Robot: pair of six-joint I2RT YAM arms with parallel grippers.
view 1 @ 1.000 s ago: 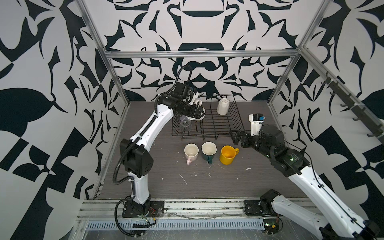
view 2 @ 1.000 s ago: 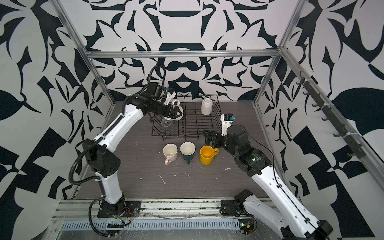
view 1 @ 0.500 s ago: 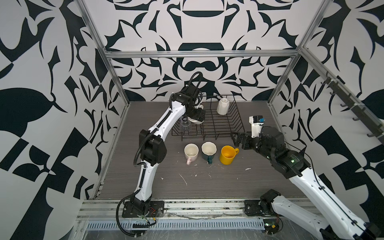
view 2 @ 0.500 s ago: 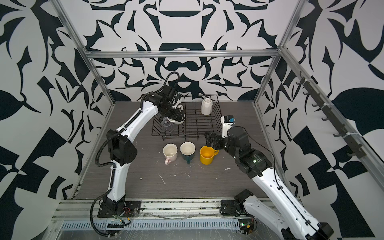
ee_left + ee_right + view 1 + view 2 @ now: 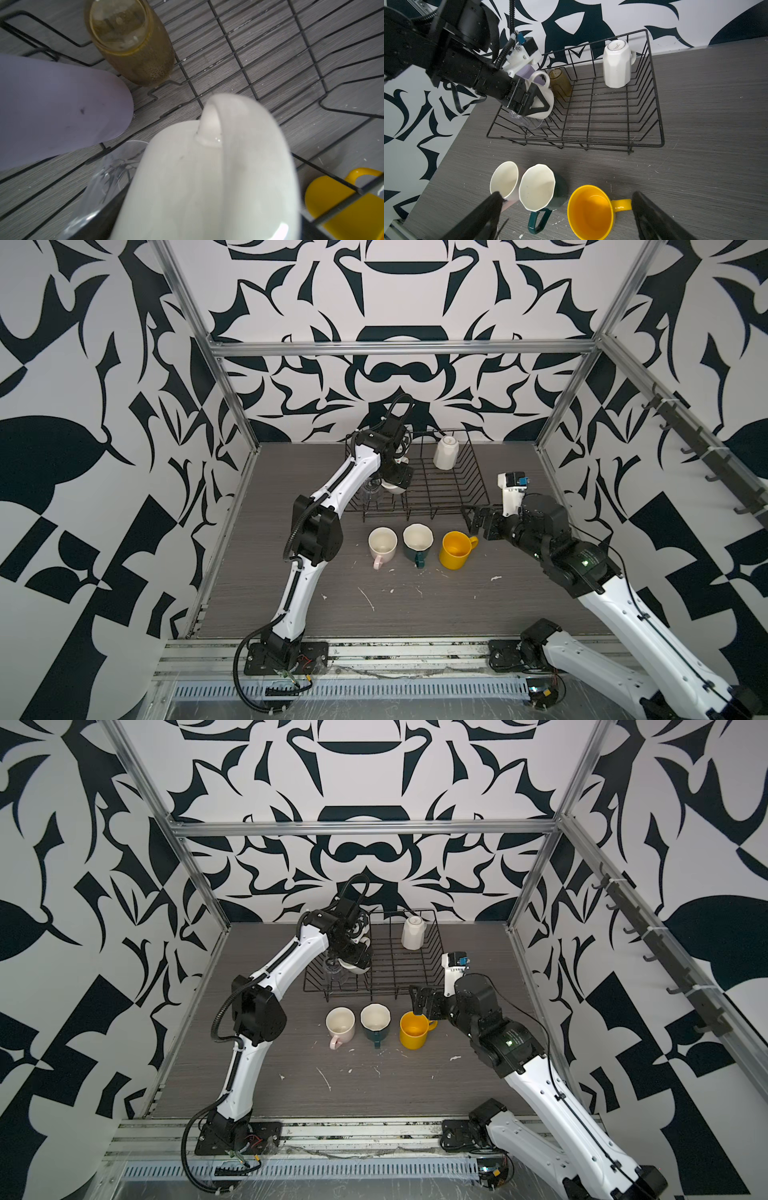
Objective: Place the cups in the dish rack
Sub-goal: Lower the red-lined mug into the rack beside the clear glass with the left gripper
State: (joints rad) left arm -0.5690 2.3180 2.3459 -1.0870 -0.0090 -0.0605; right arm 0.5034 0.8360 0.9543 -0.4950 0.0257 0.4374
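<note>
Grey wood-grain desk (image 5: 415, 605), boxed by black-and-white patterned walls (image 5: 399, 302), bears the dish rack (image 5: 453, 489) far back. The left hand (image 5: 397, 480) clamps a cream mug (image 5: 207, 176) inside its left end. The right hand (image 5: 476, 519), jaws wide, hovers just right of the yellow mug (image 5: 455, 549).

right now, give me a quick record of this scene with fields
rack: holds white mug, olive glass, lilac tumbler, clear glass
table: pink mug, green mug, yellow mug, upright, in a row before the rack
left gripper: holds cream mug, tilted, over the rack
right gripper: open, by the yellow mug's handle
</note>
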